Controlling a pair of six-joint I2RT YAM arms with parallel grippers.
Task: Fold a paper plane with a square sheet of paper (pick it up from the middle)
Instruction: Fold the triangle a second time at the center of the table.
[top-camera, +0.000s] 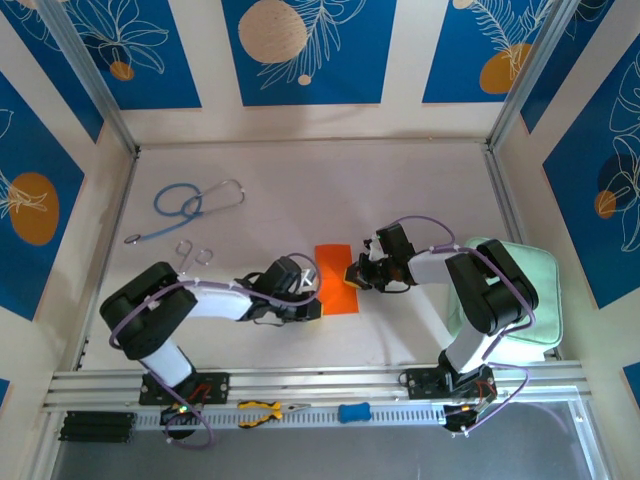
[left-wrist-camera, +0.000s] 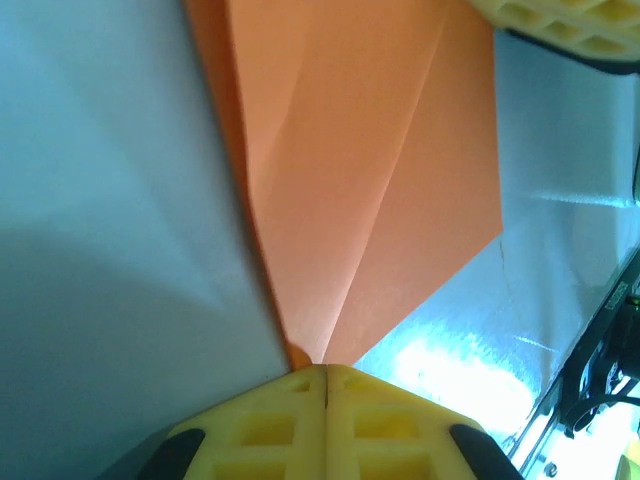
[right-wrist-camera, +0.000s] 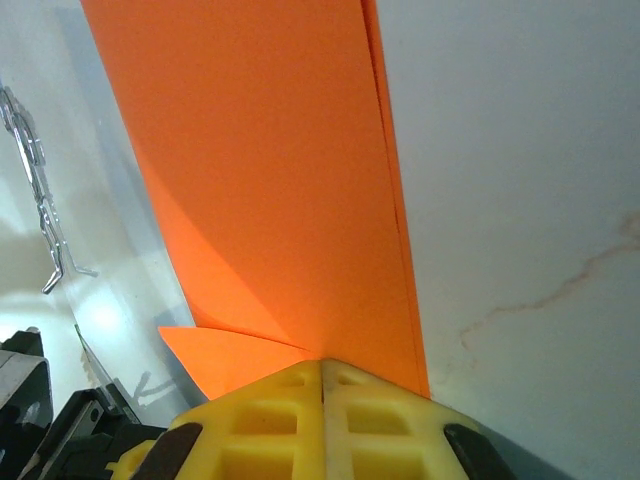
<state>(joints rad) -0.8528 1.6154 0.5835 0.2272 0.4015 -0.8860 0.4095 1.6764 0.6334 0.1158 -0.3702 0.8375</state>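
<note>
From above, the folded orange sheet is seen mid-desk, its sides covered by both wrists. In the left wrist view the left claw is clamped on its corner. In the right wrist view the right claw is clamped on its edge.

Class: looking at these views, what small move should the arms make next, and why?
Probably slide the left gripper along the layered edge to flatten it, while the right gripper pins the orange paper: both are shut against the paper, whose folded layers gape slightly.
</note>
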